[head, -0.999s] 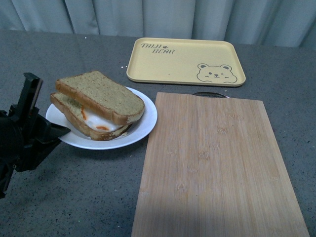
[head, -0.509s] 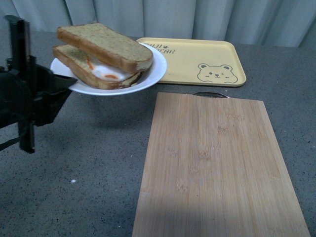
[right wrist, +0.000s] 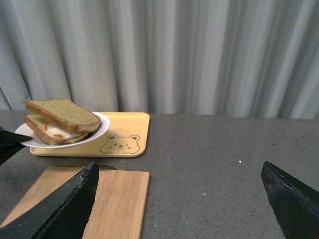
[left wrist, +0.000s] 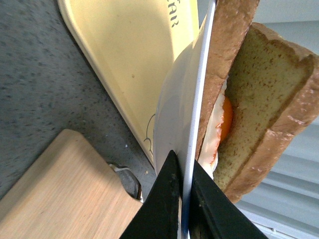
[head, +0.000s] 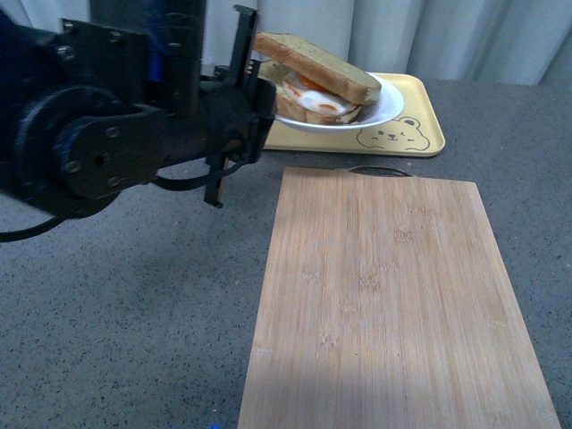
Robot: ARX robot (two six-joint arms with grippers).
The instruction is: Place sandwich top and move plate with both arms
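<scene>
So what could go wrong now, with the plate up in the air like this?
The left gripper pinches only one edge of the plate, so it could tilt or slip out. The sandwich top lies loose and could slide off onto the tray.

On my front feed, the grey speckled table point(head: 134, 313) carries a bamboo cutting board point(head: 393, 304) at five o'clock and a yellow bear tray point(head: 427, 125) just beyond it at one o'clock.
</scene>
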